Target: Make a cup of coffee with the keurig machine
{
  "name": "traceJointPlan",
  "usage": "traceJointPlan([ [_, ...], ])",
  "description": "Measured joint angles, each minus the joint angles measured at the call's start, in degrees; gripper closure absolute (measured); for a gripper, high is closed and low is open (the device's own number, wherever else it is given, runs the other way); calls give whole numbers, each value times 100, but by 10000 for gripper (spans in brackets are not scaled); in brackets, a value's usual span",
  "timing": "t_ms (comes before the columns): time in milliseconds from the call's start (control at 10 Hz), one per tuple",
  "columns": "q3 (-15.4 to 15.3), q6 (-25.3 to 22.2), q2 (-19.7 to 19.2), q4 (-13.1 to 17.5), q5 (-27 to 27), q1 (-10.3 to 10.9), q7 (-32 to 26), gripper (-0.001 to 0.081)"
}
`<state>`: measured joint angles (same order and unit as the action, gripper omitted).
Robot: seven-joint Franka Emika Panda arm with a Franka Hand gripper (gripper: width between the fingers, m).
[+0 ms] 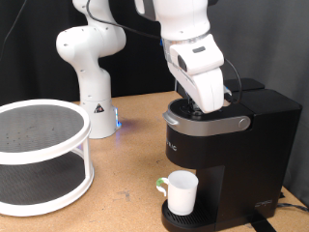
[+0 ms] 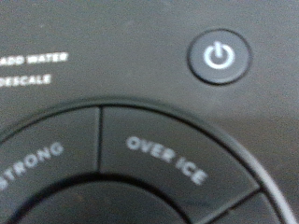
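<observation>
The black keurig machine (image 1: pixel 227 145) stands at the exterior view's right, lid down. The white cup (image 1: pixel 181 191) with a green mark on its handle sits on the round drip base under the brew head. The white arm's hand comes down onto the top of the brew head (image 1: pixel 208 118); its fingertips are hidden against the machine. The wrist view is filled by the machine's button panel (image 2: pixel 140 112) at very close range: a lit power button (image 2: pixel 220 56), an "OVER ICE" button (image 2: pixel 166 161) and a "STRONG" button (image 2: pixel 33 166). No fingers show there.
A white two-tier round rack (image 1: pixel 39 155) stands at the exterior view's left. The robot's white base (image 1: pixel 92 77) is behind it. The wooden table (image 1: pixel 126 184) lies between rack and machine.
</observation>
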<state>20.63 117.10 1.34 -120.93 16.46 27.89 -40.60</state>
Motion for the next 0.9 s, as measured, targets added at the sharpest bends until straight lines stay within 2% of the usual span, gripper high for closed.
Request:
traceJointPlan([
  [500, 64, -439, -261, 348, 108, -44, -253, 806],
  [800, 68, -413, -221, 296, 107, -44, -800, 806],
  [900, 62, -265, -146, 193, 107, -43, -954, 806],
])
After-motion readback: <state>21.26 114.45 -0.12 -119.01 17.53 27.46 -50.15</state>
